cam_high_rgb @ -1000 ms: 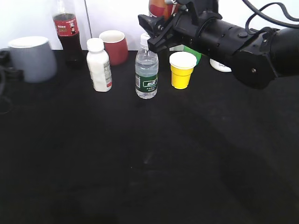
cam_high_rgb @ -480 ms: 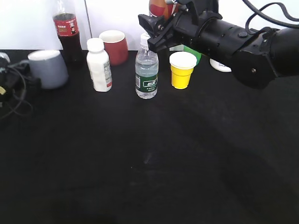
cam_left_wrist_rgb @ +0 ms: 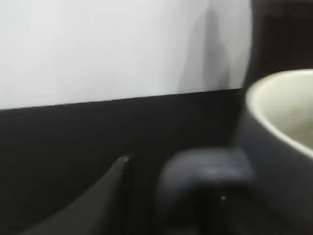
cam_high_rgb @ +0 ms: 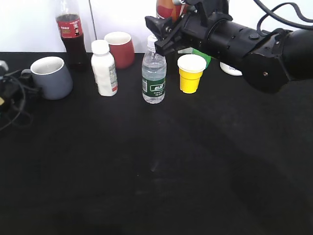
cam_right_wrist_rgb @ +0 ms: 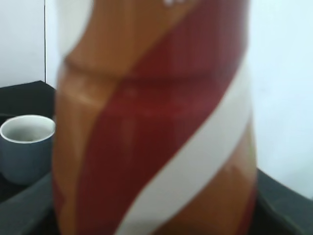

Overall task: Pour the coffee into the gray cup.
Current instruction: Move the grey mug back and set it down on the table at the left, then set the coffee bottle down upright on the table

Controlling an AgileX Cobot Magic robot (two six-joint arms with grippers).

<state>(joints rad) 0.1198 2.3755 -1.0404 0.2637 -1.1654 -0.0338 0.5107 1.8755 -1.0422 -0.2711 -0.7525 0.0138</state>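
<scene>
The gray cup (cam_high_rgb: pixel 52 78) stands upright on the black table at the far left, its whitish inside showing. My left gripper (cam_high_rgb: pixel 18 81) is at its handle; in the left wrist view the handle sits between the jaws (cam_left_wrist_rgb: pixel 161 188) beside the cup (cam_left_wrist_rgb: pixel 283 142), and the gripper is opening, about half open. My right gripper (cam_high_rgb: pixel 160 34) is at the back centre, shut on the brown-orange coffee bottle (cam_high_rgb: pixel 165 10), which fills the right wrist view (cam_right_wrist_rgb: pixel 156 122). The gray cup also shows far left in that view (cam_right_wrist_rgb: pixel 27 147).
Along the back stand a cola bottle (cam_high_rgb: pixel 69 32), a white pill bottle (cam_high_rgb: pixel 103 68), a dark red cup (cam_high_rgb: pixel 119 49), a water bottle (cam_high_rgb: pixel 153 76) and a yellow cup (cam_high_rgb: pixel 190 73). Cables (cam_high_rgb: pixel 10 105) lie at the left edge. The right arm (cam_high_rgb: pixel 254 49) spans the back right.
The gray cup has moved right and down, from the far left edge to the table beside the cola bottle. The right arm and coffee bottle have not moved.
</scene>
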